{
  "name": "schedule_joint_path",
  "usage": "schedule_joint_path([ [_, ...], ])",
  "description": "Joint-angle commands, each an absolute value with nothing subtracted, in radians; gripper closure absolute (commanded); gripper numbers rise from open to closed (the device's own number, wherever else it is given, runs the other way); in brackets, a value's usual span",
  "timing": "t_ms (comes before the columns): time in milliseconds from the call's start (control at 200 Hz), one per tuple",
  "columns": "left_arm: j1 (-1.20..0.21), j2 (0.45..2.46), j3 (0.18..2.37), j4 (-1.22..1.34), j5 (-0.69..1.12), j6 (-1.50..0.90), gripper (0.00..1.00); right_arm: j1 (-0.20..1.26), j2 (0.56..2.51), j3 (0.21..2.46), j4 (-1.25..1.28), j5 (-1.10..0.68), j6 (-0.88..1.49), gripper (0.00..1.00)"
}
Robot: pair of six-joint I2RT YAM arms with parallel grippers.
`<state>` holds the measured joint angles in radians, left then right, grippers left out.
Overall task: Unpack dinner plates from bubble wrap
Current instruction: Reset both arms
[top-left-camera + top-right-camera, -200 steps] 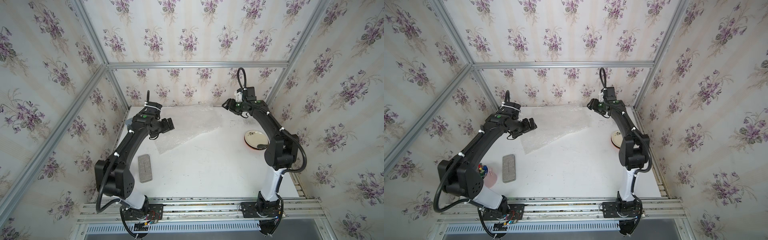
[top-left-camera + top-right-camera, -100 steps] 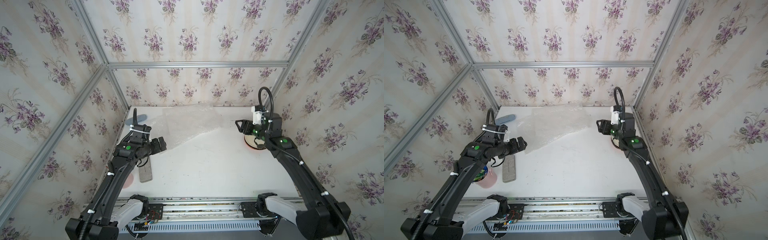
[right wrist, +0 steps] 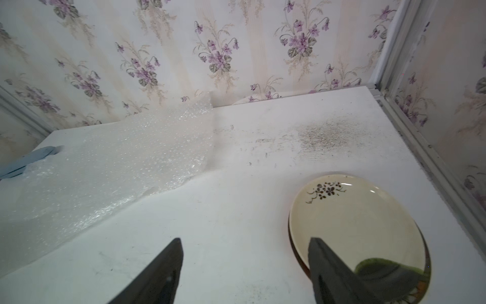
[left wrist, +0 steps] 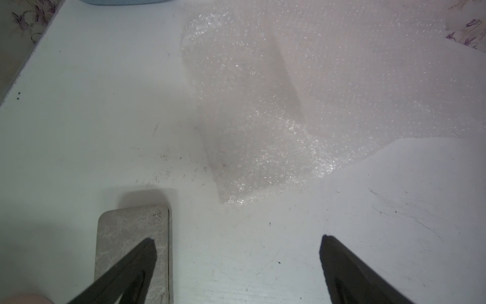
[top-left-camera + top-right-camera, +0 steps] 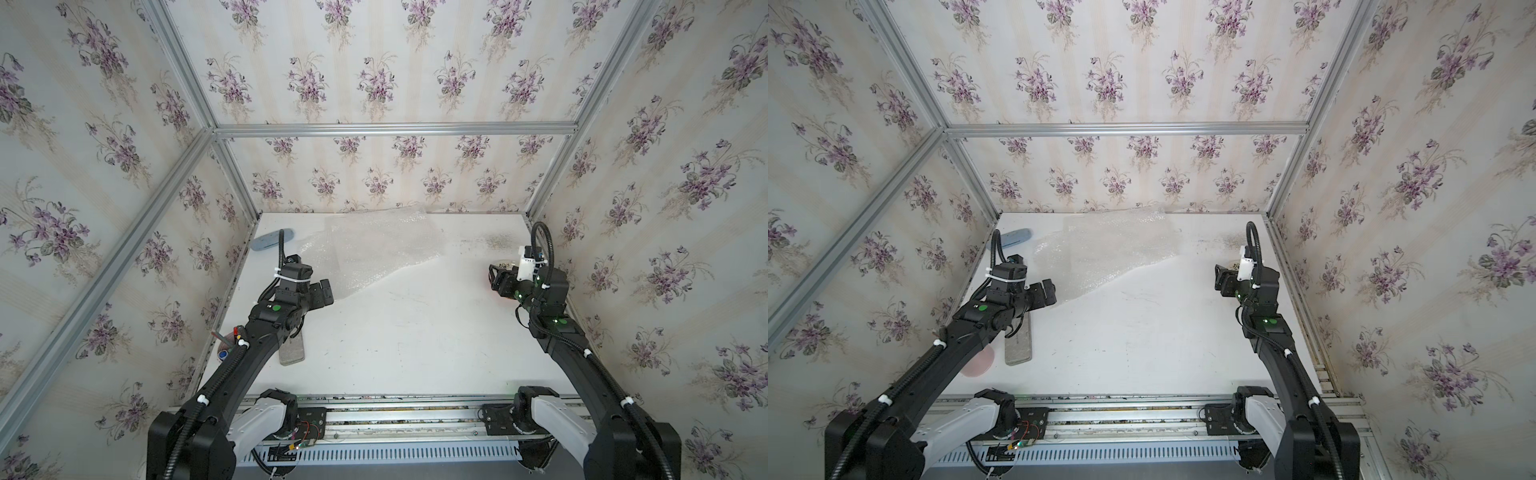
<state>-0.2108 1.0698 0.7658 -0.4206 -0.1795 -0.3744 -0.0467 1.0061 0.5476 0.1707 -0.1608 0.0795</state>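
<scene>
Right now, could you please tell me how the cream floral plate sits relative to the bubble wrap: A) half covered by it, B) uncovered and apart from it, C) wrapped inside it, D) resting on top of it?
B: in the right wrist view the cream floral plate lies uncovered, with bare white table between it and the flat bubble wrap.

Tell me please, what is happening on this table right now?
Two robot arms are moving above the table. The bubble wrap lies spread open at the back of the table. The cream plate with the dark floral mark sits bare near the right wall. The right gripper hovers open by it, the left gripper open above a grey slab; neither holds anything.
</scene>
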Motion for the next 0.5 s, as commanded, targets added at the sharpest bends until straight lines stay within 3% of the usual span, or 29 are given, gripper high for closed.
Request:
schedule_joint_path([
  [0, -0.211, 1.072, 0.759, -0.287, -0.203, -0.267, 0.01, -0.072, 1.076, 0.542, 0.331, -0.124, 0.008, 0.23],
  [265, -0.209, 1.053, 0.637, -0.147, -0.29, -0.164, 0.01, -0.08, 1.413, 0.498, 0.711, -0.19, 0.075, 0.25],
  [495, -0.151, 1.166, 0.669, -0.092, -0.258, -0.076, 0.01, -0.071, 1.482, 0.391, 0.95, -0.167, 0.07, 0.26],
])
